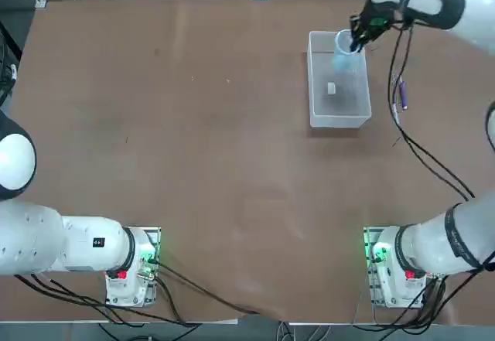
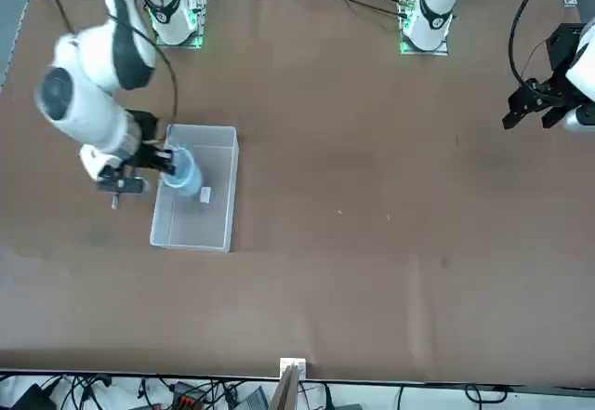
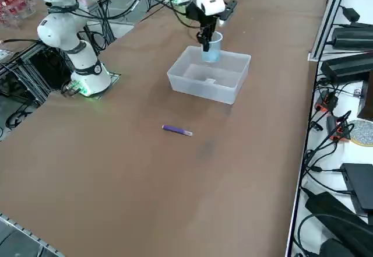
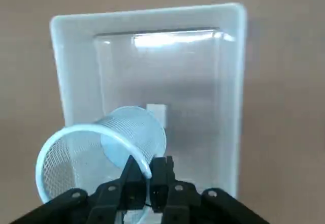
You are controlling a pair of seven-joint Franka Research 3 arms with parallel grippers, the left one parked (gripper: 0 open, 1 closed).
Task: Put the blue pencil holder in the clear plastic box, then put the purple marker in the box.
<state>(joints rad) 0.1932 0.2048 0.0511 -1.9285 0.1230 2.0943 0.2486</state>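
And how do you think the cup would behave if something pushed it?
The cup is probably light, given its thin mesh wall, and seems fairly stiff, as its rim looks evenly round. Being cylindrical, it would likely roll if laid sideways.

Blue pencil holder (image 2: 185, 177) (pale) at right gripper (image 2: 167, 165).

The right arm reaches far forward, its wrist angled downward, the 2 black fingers (image 4: 136, 183) pinched nearly together.
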